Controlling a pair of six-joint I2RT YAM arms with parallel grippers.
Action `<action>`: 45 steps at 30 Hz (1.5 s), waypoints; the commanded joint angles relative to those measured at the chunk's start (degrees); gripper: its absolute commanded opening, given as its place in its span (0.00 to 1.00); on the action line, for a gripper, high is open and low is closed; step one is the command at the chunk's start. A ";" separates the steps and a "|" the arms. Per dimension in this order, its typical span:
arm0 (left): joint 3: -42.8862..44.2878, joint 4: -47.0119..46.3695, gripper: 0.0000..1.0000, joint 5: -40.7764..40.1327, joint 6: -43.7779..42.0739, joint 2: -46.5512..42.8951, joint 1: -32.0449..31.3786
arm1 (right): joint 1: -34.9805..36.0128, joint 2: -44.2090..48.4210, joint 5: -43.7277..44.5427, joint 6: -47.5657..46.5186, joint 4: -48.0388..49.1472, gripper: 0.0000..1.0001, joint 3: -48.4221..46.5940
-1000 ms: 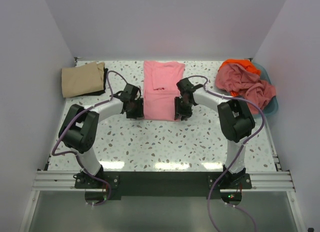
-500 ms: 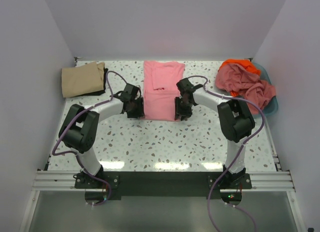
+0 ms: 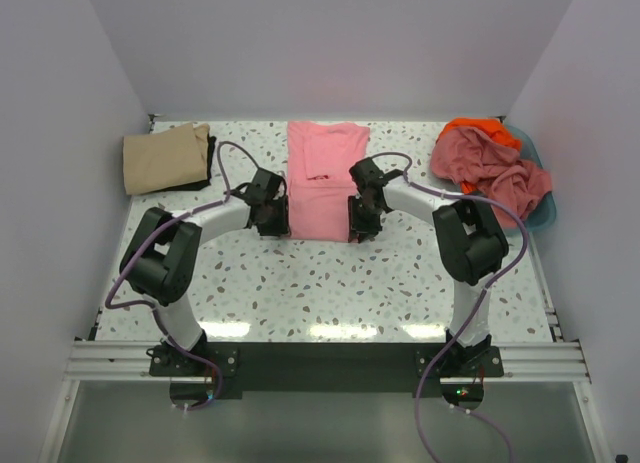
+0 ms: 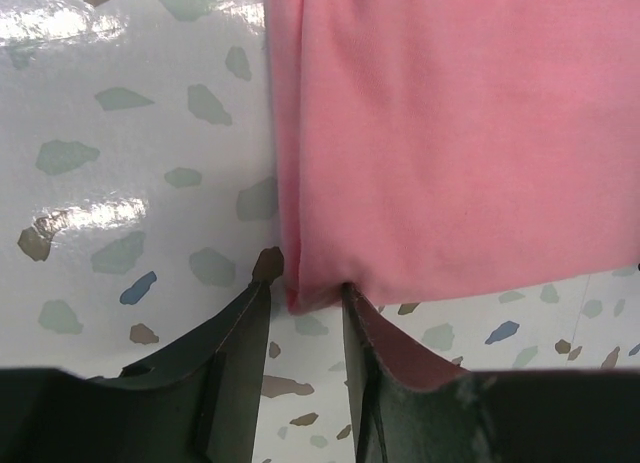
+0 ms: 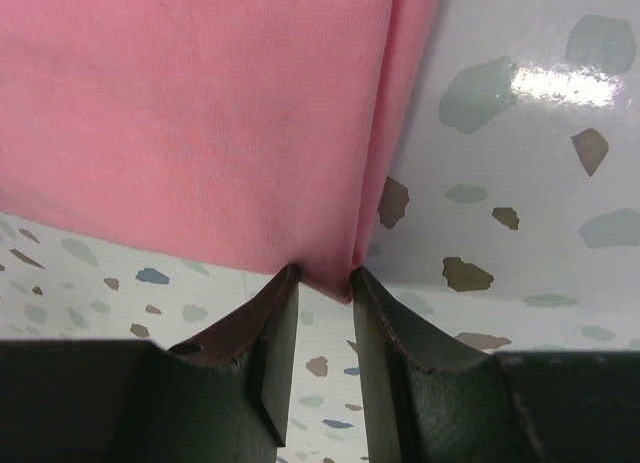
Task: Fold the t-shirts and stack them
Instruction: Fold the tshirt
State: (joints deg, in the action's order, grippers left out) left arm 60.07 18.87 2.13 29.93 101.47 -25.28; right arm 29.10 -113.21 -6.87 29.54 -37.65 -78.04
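A light pink t-shirt (image 3: pixel 322 178) lies folded into a long strip in the middle of the table. My left gripper (image 3: pixel 272 221) stands at its near left corner (image 4: pixel 300 293). The jaws are open and straddle that corner, with a sliver of table between the left finger (image 4: pixel 262 283) and the cloth. My right gripper (image 3: pixel 358 223) is at the near right corner (image 5: pixel 335 278), open, and both fingertips touch the cloth edge between them. A folded tan t-shirt (image 3: pixel 165 158) rests at the back left.
A blue basket (image 3: pixel 545 215) at the back right holds a crumpled dusty pink t-shirt (image 3: pixel 490 168) and an orange one (image 3: pixel 480 126). Something dark (image 3: pixel 200 183) shows under the tan shirt. White walls close in the speckled table (image 3: pixel 330 283) on three sides.
Both grippers have shifted slightly inward onto the pink shirt's near corners, and their jaws have narrowed around the cloth. The shirt itself has not moved.
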 commanded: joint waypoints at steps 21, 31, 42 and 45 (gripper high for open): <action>-5.40 -0.24 0.00 4.19 -2.86 -5.92 -1.18 | 0.43 3.34 1.60 -2.12 -4.80 0.00 3.24; -11.90 2.83 0.00 10.08 -4.71 -14.71 -5.74 | 2.89 12.83 2.39 -5.98 -14.38 0.00 8.08; -11.22 12.23 0.00 13.59 -0.06 -26.14 -9.79 | 6.23 22.76 -1.03 -2.56 -23.17 0.00 10.37; -9.28 15.05 0.00 14.92 1.35 -28.25 -10.40 | 7.10 25.22 -1.56 -0.54 -25.98 0.00 8.61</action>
State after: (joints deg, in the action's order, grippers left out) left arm 47.29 29.12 14.61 28.99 76.12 -35.03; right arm 35.33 -91.57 -6.92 26.57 -57.49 -67.64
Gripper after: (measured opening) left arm 0.019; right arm 0.033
